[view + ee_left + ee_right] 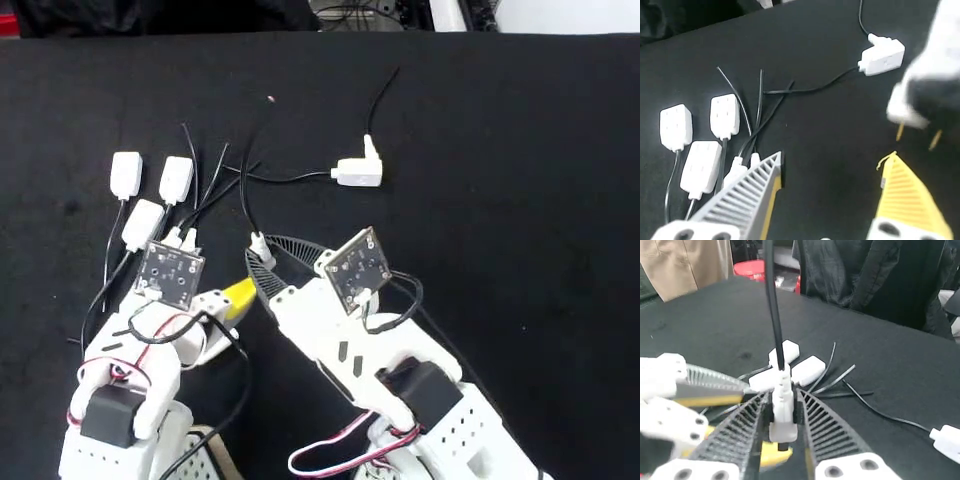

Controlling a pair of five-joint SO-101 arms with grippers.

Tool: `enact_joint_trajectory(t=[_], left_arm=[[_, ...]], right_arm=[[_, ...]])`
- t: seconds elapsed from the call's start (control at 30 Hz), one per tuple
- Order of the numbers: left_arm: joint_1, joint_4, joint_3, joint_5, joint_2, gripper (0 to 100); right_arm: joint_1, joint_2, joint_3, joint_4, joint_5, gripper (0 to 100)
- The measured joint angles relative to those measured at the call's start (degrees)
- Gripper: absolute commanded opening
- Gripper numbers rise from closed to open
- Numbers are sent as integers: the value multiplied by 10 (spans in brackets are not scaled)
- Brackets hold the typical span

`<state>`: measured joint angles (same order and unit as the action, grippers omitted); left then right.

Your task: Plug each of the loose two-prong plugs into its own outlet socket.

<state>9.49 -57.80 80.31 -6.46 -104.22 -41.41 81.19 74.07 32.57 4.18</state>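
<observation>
Lying at the left of the desk (520,150), three sockets (142,222) sit close together with their faces up, which leaves every slot open to a plug from above, and none is filled; just to their right the left pincer (836,157) hangs low with its fingers spread wide and nothing between them, aimed at the bare patch beside the sockets, probably so that it can take or steady whatever comes its way; next comes the right pincer (782,396), clamped on a plug (262,246) by the body, the cable (772,300) running out ahead of the fingertips and the two prongs pointing back toward the arms, away from any socket; gripped so, the plug seems to need turning or a hand-over before it can go in, which would explain the open pincer waiting near it; farthest right, a socket with a plug (357,172) already in it lies on the desk, well apart from both arms and from the other sockets.
</observation>
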Motion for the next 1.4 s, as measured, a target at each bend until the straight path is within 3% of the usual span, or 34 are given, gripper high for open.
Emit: enact_joint_trajectory(t=[0.13,0.53,0.7,1.07,1.2,1.4], left_arm=[[0,7,-11,41,0,315],[-25,8,-15,71,0,315],[-62,32,-16,76,0,315],[-73,19,-16,73,0,315],[-97,-28,-16,-7,0,313],[-142,-120,-17,-215,-3,315]], right_arm=[[-11,1,0,-1,0,11],[-11,1,0,-4,-4,11],[-11,1,0,-4,-21,11],[-11,1,0,-4,-27,11],[-11,1,0,13,-68,11],[5,-34,-61,164,-83,11]])
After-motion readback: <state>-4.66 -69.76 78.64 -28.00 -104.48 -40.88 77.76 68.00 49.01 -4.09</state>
